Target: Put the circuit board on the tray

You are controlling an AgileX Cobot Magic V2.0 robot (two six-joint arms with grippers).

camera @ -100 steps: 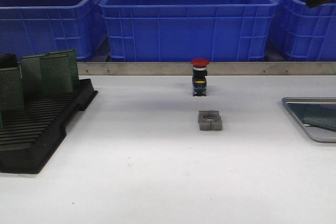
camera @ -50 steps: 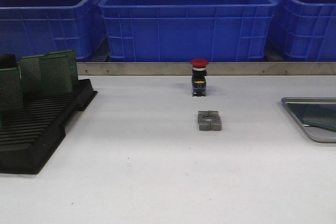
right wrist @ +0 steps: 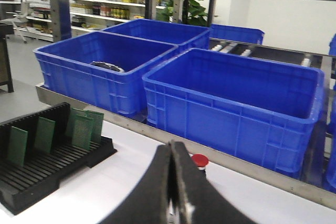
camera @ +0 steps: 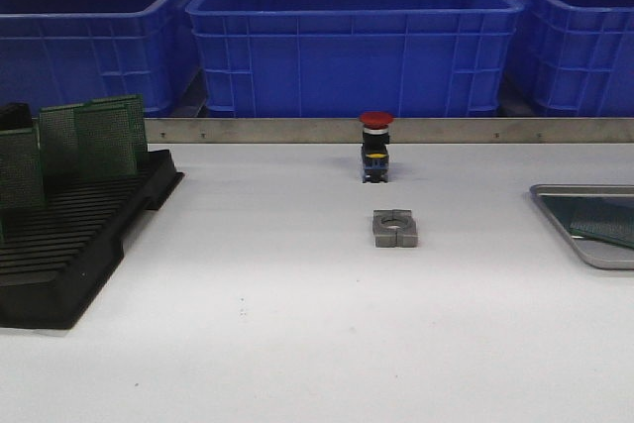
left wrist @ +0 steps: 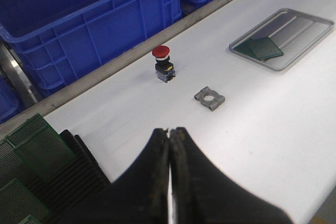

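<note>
Boards (left wrist: 264, 49) already lie in the tray (left wrist: 310, 21), more wait in the rack (camera: 69, 245); both claws (left wrist: 169, 135) (right wrist: 172, 150) pinched together, empty.

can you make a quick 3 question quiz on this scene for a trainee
1. True or false: the tray already holds green circuit boards.
2. Which thing sits nearer the blue bins: A) the red push button or B) the grey metal block?
3. Fill in: the other circuit boards stand upright in the black ____.

Key
1. True; boards lie flat in the tray.
2. A; the button stands by the metal rail, and the block lies in front of it.
3. Rack.
</note>
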